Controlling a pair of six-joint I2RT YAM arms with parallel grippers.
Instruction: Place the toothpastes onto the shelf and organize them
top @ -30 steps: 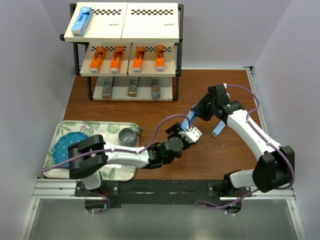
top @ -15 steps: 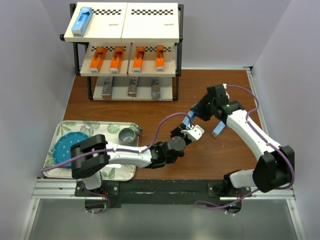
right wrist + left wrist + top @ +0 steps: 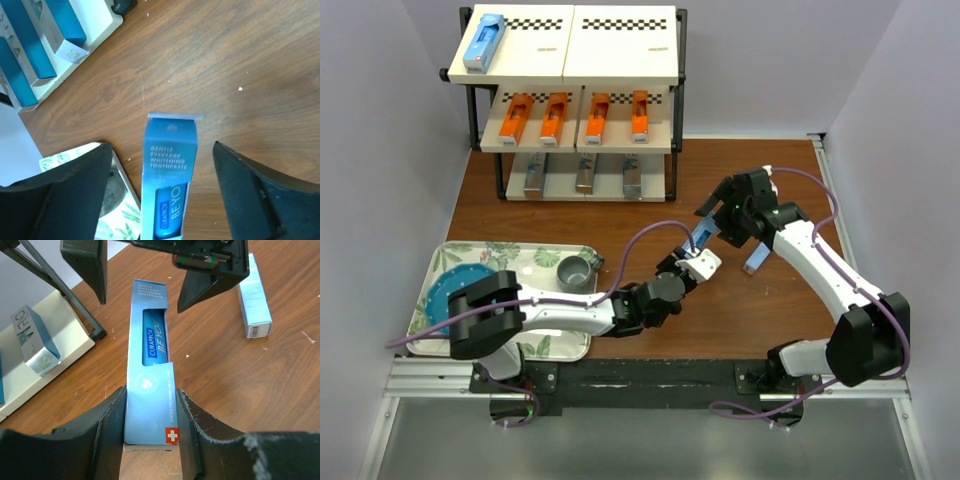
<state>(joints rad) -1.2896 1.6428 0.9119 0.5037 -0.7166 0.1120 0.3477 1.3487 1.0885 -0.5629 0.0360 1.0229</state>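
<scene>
A light blue toothpaste box (image 3: 701,240) hangs above the brown table, and my left gripper (image 3: 691,263) is shut on its near end (image 3: 149,390). My right gripper (image 3: 716,224) stands open around the box's far end (image 3: 170,160), its fingers (image 3: 87,270) clear of both sides. A second light blue box (image 3: 756,258) lies on the table to the right (image 3: 255,302). The shelf (image 3: 575,75) at the back holds one light blue box (image 3: 483,42) on top, several orange boxes (image 3: 517,117) on the middle board and metallic ones (image 3: 533,177) on the bottom.
A leaf-patterned tray (image 3: 535,258) at the front left holds a round blue plate (image 3: 455,290) and a grey cup (image 3: 577,270). The shelf's bottom board (image 3: 95,30) lies at the upper left in the right wrist view.
My left gripper closed on the near end of the light blue box. My right gripper then opened and let go of its far end.
</scene>
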